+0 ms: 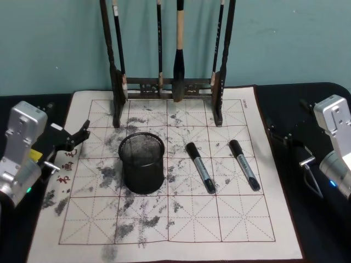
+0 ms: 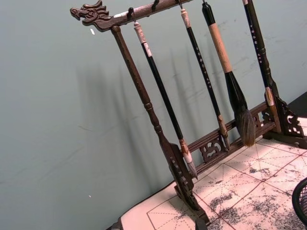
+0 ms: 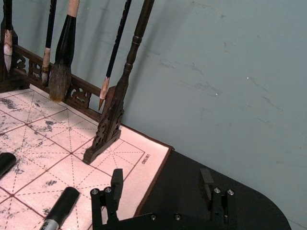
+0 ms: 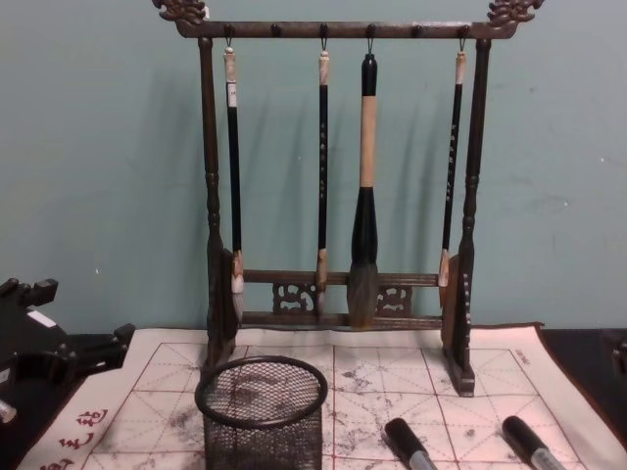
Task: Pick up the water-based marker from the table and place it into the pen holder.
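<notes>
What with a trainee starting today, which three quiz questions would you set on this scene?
1. Multiple choice: the left marker and the right marker lie A) inside the pen holder, B) on the mat to the robot's right of it, C) on the mat to its left.
2. True or false: the left gripper, by the mat's left edge, and the right gripper, beside its right edge, each grip a marker.
3. Short answer: how many brushes hang on the brush rack?
Key: 1 B; 2 false; 3 four.
</notes>
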